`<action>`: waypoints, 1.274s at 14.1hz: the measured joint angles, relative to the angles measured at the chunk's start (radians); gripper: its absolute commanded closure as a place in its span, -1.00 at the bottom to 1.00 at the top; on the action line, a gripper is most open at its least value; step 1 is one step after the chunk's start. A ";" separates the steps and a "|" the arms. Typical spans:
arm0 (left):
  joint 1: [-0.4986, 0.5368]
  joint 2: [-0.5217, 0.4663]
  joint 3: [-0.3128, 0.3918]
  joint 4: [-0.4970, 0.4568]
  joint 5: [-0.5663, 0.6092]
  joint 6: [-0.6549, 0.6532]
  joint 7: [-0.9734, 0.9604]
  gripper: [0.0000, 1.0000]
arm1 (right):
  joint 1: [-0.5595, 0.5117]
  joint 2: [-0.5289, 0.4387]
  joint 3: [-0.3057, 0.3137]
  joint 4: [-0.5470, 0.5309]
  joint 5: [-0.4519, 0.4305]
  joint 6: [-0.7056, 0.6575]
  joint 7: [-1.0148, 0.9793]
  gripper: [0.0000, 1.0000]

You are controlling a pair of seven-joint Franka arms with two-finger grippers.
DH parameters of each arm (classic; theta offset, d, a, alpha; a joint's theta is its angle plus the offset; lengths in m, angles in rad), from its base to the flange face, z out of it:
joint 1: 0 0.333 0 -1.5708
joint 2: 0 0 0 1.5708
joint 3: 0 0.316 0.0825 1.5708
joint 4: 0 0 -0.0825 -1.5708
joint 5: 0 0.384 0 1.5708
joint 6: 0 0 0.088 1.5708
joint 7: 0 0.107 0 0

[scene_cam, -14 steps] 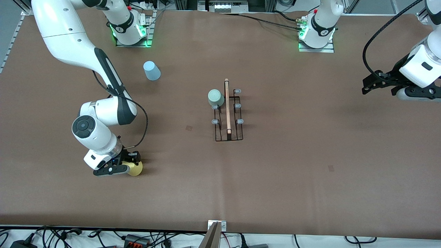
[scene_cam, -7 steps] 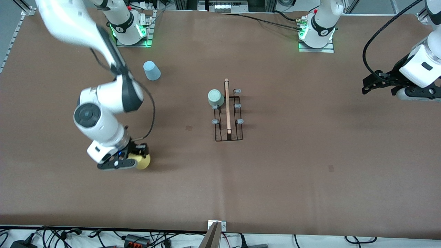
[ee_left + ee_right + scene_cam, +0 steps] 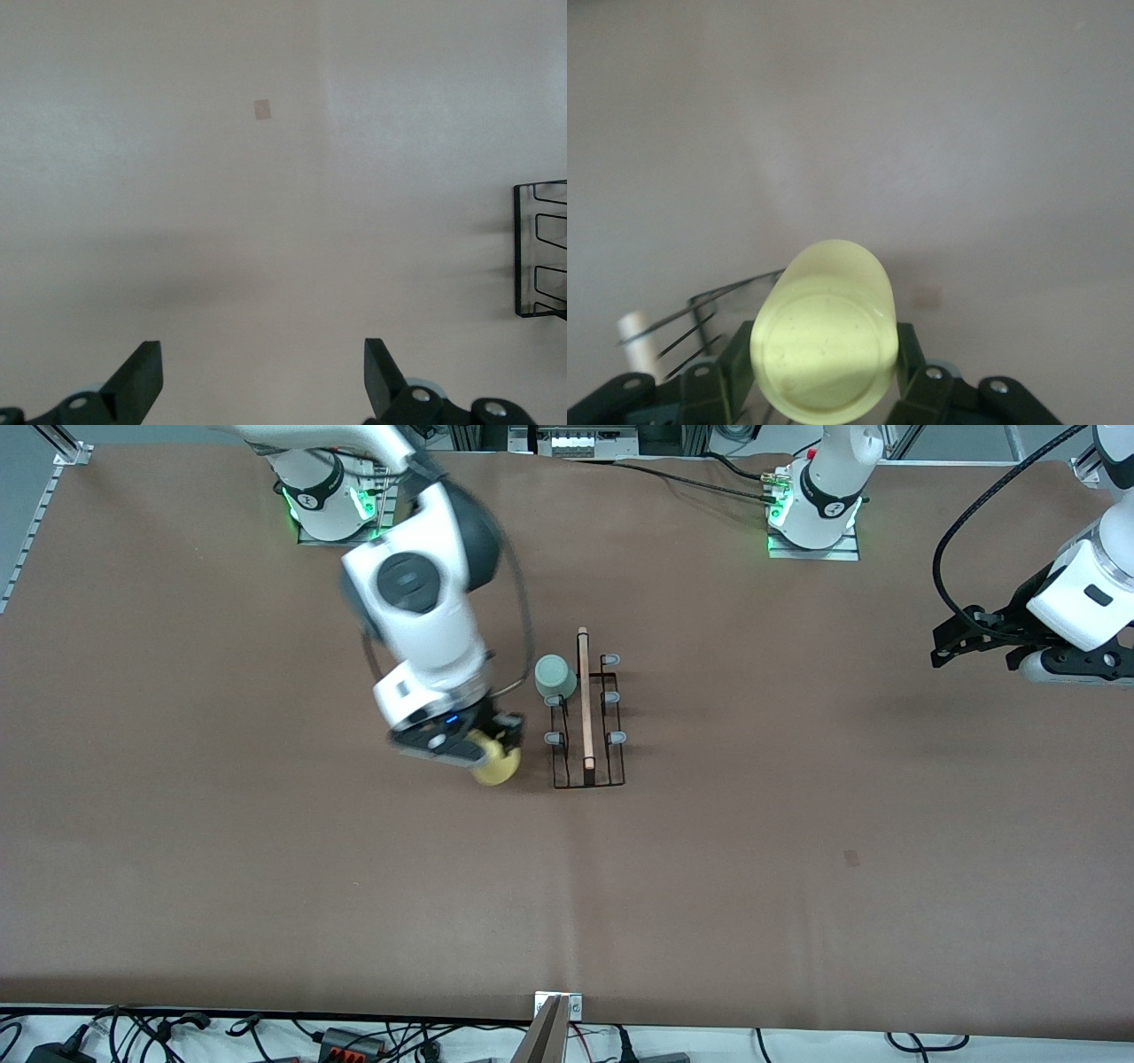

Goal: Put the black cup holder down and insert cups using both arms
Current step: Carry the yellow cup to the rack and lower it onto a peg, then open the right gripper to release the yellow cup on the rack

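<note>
The yellow cup is clamped across its body between the right gripper's fingers, base toward the wrist camera, so that the open mouth can be brought over a peg. It is carried in the air, over the table just beside the black cup holder, at about eight o'clock from the rack's centre in the front view. The holder is stood mid-table, its wooden rod lined from twelve to six. One peg at about eleven o'clock is already capped by the pale green cup; the free pegs lie close to the carried cup, so one of them is judged the likely target. The blue cup cannot be seen, being probably hidden by the right arm. The left gripper is held spread wide and empty, waiting over the table's left-arm end, at three o'clock from the rack.
</note>
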 measured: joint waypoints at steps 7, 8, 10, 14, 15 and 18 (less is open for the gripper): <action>0.000 0.000 0.000 0.000 0.000 -0.001 0.000 -1.00 | 0.046 0.032 -0.002 0.037 -0.015 0.016 0.062 0.62; 0.000 0.000 0.000 0.000 0.000 -0.001 0.000 -1.00 | 0.052 0.048 -0.002 0.037 -0.021 0.032 0.066 0.62; 0.000 0.000 0.000 0.000 0.000 -0.001 0.000 -1.00 | 0.062 0.074 -0.002 0.038 -0.024 0.059 0.071 0.62; 0.000 0.000 0.000 0.000 0.000 -0.002 0.000 -1.00 | 0.072 0.093 -0.002 0.041 -0.024 0.070 0.072 -0.59; 0.000 0.000 0.000 0.000 0.000 -0.002 0.000 -1.00 | 0.074 0.098 -0.002 0.041 -0.024 0.075 0.072 -1.00; 0.000 0.000 0.000 0.000 0.000 -0.002 0.000 -1.00 | 0.076 0.115 -0.007 0.042 -0.026 0.091 0.070 -1.00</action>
